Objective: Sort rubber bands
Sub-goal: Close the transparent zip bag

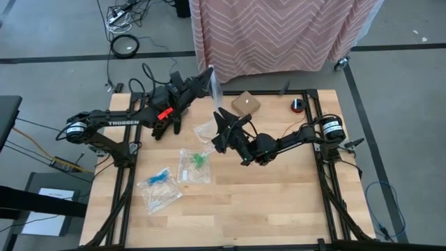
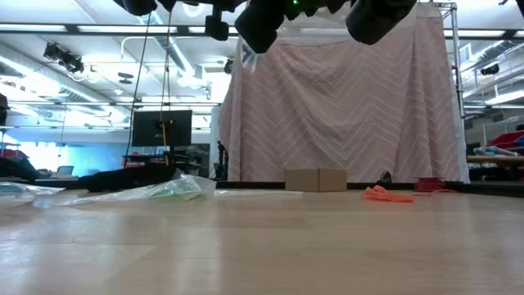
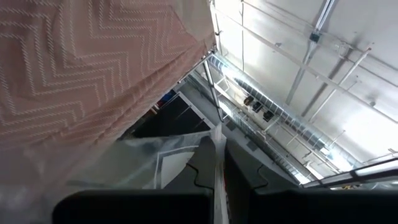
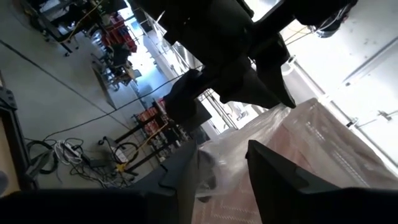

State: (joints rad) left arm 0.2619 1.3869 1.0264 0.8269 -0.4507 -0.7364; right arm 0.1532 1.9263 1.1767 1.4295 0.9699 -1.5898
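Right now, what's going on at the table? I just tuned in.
Both arms are raised over the back of the table, working on one clear plastic bag. The left gripper is shut on the bag's edge, holding it up in the air. The right gripper is just below it with its fingers around the bag's lower part. Two more clear bags lie flat on the table, one with blue bands and one with green bands. Orange bands lie loose on the table.
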